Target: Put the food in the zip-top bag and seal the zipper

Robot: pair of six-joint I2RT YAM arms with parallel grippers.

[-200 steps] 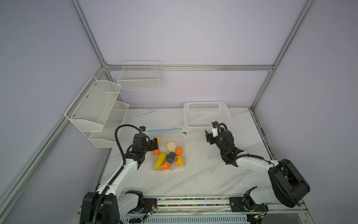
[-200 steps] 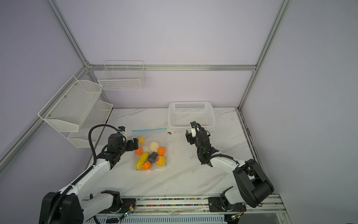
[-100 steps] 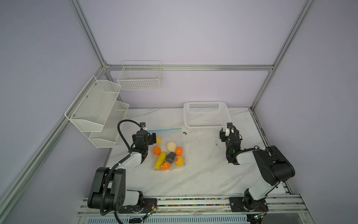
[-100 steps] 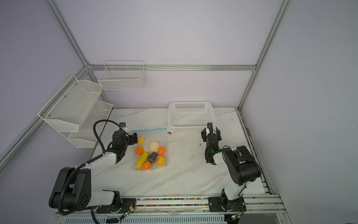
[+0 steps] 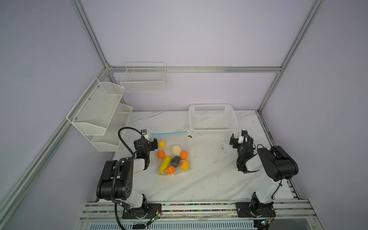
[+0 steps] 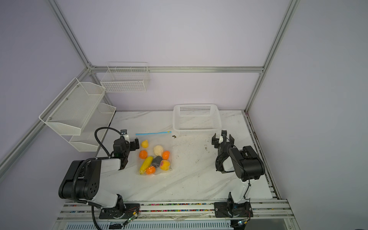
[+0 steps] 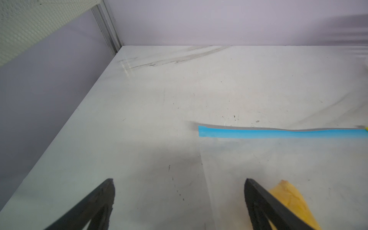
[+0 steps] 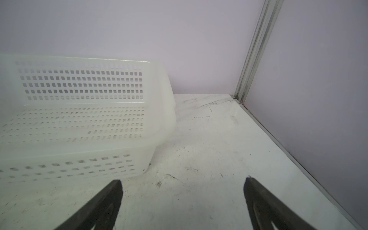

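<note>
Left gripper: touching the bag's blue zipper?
Apart. In the left wrist view the left gripper, open, sits well short of the zipper; bare table shows between them.

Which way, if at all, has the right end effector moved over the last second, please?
Yes. The right end effector swung rightward, from in front of the basket to just past its right front corner.
</note>
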